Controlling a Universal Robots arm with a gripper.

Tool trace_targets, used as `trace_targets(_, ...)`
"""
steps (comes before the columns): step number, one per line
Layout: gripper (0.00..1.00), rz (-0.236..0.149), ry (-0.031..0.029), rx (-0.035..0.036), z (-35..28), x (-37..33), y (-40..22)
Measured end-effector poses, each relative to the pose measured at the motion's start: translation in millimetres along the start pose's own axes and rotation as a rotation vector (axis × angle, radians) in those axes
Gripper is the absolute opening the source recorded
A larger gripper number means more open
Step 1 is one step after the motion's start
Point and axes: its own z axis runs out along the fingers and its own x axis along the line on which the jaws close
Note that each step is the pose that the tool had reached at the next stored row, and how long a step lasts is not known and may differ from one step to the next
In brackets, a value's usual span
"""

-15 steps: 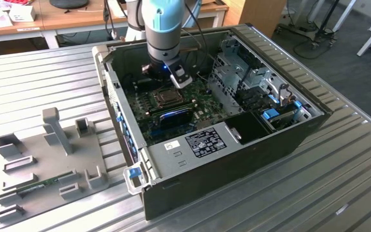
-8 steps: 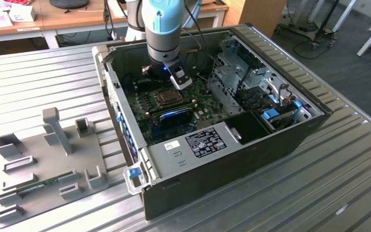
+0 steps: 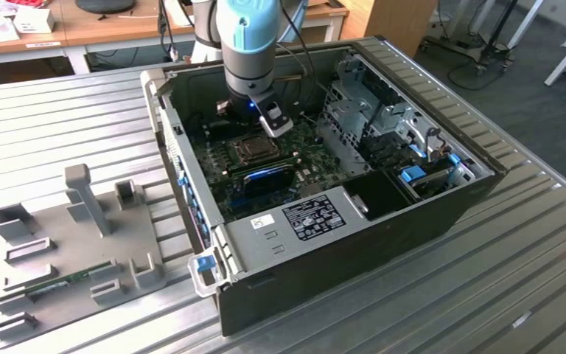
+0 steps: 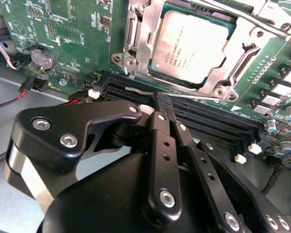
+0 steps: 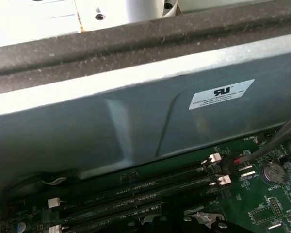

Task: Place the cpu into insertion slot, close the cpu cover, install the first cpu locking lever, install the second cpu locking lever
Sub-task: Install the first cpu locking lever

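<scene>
gripper [image 4: 161, 103] closed, near covered cpu [image 4: 191, 43].

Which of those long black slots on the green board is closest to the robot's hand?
The innermost memory slot, closest to the cpu; the hand hangs right at it.

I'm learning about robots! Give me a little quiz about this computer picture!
1. True or false: the cpu cover is closed over the cpu.
2. What colour is the motherboard? A red, B green, C yellow.
3. Fill in: the hand hovers by the long dark memory ____.

Key: 1 true; 2 B; 3 slots.
</scene>
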Motion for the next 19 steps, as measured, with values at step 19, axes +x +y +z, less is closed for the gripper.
trace_targets(19, 0.1, 0.0, 0.0001, 0.0002, 1.7, -1.0, -5.3)
